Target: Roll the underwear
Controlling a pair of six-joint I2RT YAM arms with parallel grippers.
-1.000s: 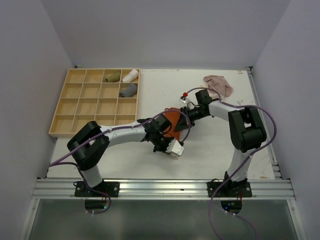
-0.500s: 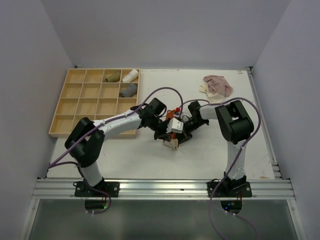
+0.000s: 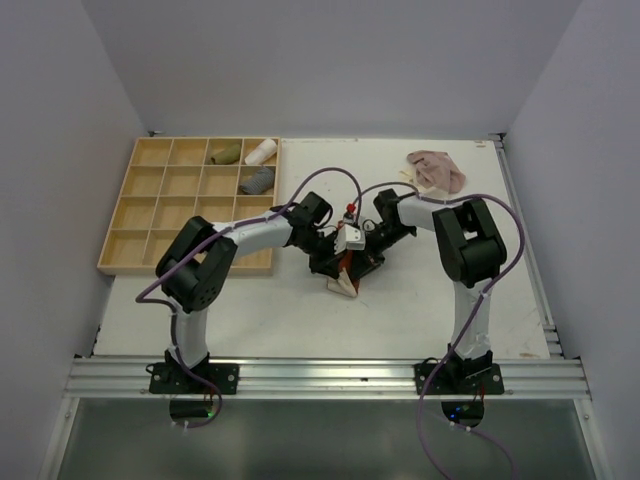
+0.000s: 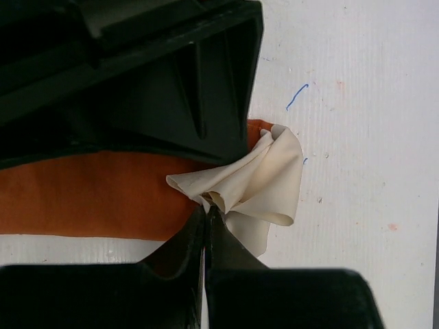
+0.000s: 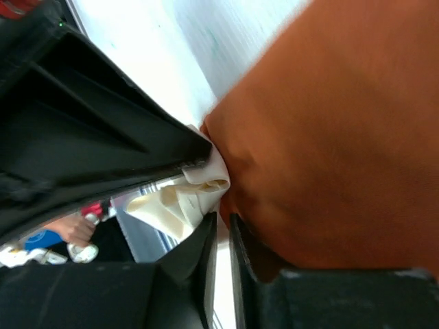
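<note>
The rust-orange underwear (image 3: 346, 266) lies mid-table, mostly hidden under both grippers. It fills the right wrist view (image 5: 329, 130) and shows as a flat band in the left wrist view (image 4: 89, 195). Its cream lining (image 4: 264, 178) is bunched up and also shows in the top view (image 3: 345, 287). My left gripper (image 4: 207, 205) is shut on that cream fold (image 5: 180, 202). My right gripper (image 5: 223, 218) is just opening at the orange edge beside it, its jaws almost closed. The two grippers (image 3: 335, 260) (image 3: 366, 252) meet tip to tip. The pale beige-pink underwear (image 3: 436, 170) lies crumpled at the back right.
A wooden divided tray (image 3: 150, 215) sits at the back left, holding an olive roll (image 3: 225, 153), a white roll (image 3: 262, 152) and a grey roll (image 3: 258, 180). Cables loop over both arms. A metal rail (image 3: 330, 375) runs along the near edge.
The left gripper has swung back from the near side to the garment and shut on the cream fold. The right gripper has moved in to meet it. The orange cloth is now bunched.
</note>
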